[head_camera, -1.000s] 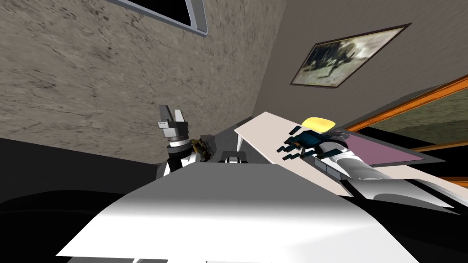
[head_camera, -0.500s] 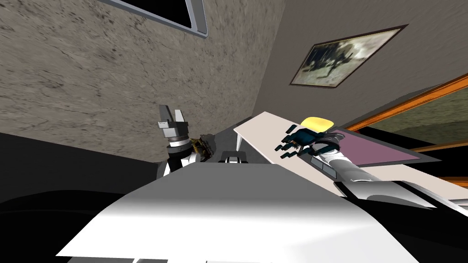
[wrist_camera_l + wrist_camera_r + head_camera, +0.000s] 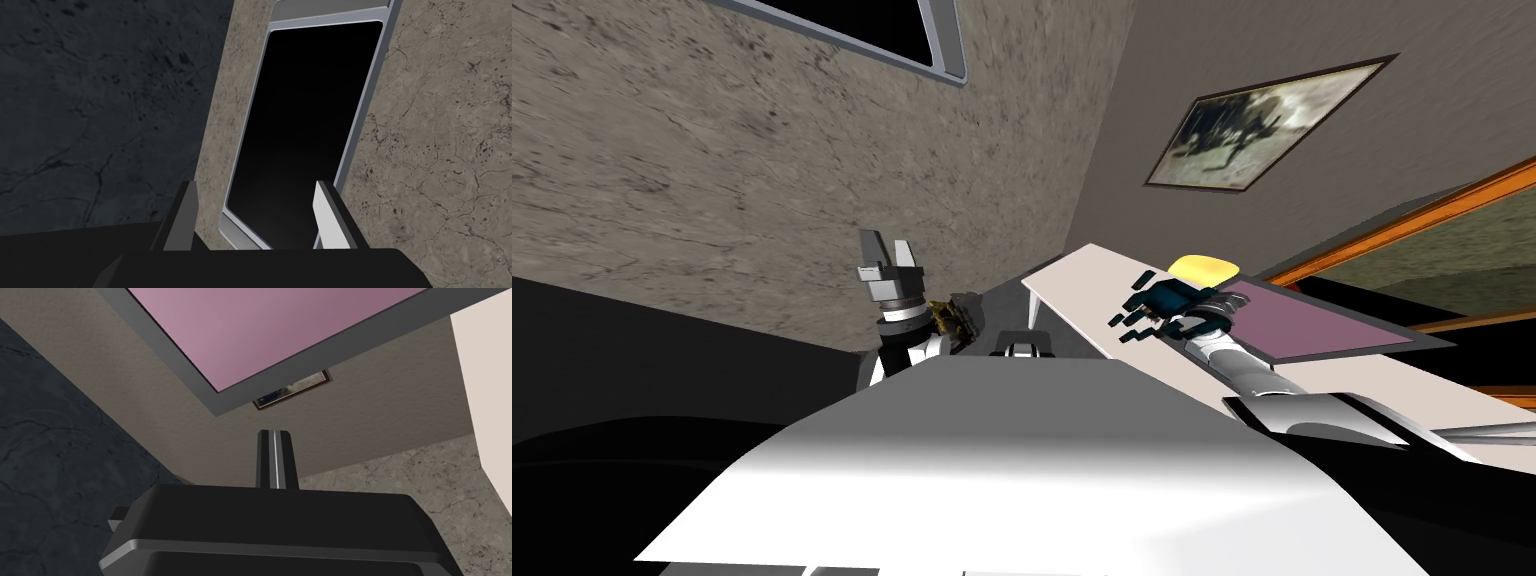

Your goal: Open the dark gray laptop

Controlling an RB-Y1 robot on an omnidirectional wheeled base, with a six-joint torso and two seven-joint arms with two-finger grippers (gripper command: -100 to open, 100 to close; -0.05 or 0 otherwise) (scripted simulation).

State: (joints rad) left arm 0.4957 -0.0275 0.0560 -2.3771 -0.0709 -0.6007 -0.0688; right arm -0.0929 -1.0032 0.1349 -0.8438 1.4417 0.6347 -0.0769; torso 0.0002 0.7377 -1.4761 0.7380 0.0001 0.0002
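The laptop (image 3: 1322, 322) is a dark grey slab with a mauve face, lying on a pale table (image 3: 1077, 290) to my right. In the right wrist view its mauve panel (image 3: 280, 328) and grey rim spread just beyond the fingertips, apart from them. My right gripper (image 3: 1134, 316) hovers over the table beside the laptop's near corner; its fingers (image 3: 276, 458) are pressed together with nothing held. My left gripper (image 3: 882, 250) is raised by my left side, its fingers (image 3: 327, 212) standing apart and empty.
A yellow rounded object (image 3: 1202, 268) sits on the table just behind the right gripper. A small brown thing (image 3: 952, 318) lies low beside the left arm. A framed picture (image 3: 1257, 125) hangs on the wall, and an orange-framed panel (image 3: 1412, 225) stands at far right.
My right arm has swung left, carrying the gripper a little left and away from the laptop, so more of the mauve face shows. The left arm has stayed put.
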